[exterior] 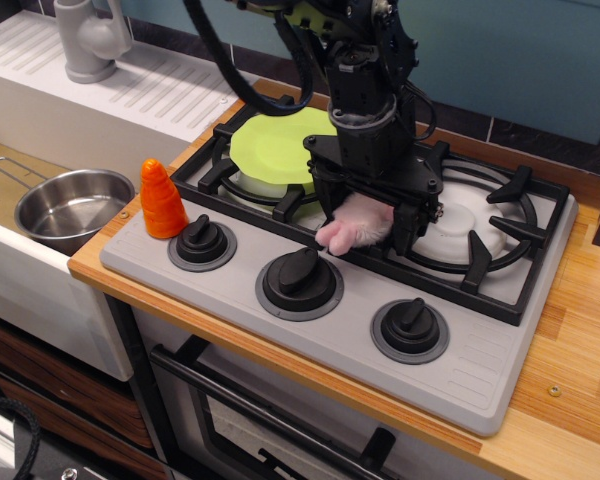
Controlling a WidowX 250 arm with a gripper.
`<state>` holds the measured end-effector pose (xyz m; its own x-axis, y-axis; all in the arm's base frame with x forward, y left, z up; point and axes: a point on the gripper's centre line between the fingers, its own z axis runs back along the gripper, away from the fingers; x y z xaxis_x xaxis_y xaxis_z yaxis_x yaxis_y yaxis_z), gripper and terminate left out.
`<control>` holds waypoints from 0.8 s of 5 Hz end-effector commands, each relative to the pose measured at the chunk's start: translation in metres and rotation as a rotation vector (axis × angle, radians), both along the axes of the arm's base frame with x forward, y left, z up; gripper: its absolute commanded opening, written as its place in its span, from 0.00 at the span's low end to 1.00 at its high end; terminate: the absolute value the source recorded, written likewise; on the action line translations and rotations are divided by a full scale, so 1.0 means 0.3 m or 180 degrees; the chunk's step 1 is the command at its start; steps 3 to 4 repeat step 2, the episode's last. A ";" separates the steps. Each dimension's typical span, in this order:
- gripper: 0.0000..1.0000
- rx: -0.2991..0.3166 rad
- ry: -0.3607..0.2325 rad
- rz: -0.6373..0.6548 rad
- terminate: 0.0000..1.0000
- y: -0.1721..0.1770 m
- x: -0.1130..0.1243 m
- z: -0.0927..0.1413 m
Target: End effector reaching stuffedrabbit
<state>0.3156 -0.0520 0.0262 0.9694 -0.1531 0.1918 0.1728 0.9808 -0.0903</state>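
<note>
The pale pink stuffed rabbit (pixel 352 228) lies on the black grate at the front of the stove, between the two burners. My black gripper (pixel 366 230) hangs straight down over it from the black cabled arm. One dark prong stands on each side of the rabbit, with the jaws spread wide. The rabbit's pink ears stick out toward the front edge of the grate. Its upper body is hidden under the gripper.
An orange carrot-shaped cone (pixel 161 200) stands at the stove's front left corner. A green plate (pixel 275 148) lies on the left burner. Three black knobs (pixel 300 280) line the grey stove (pixel 480 350) front. A steel pot (pixel 70 205) sits in the sink at left.
</note>
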 end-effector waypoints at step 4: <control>1.00 0.0001 0.0035 -0.0039 1.00 -0.012 0.000 -0.012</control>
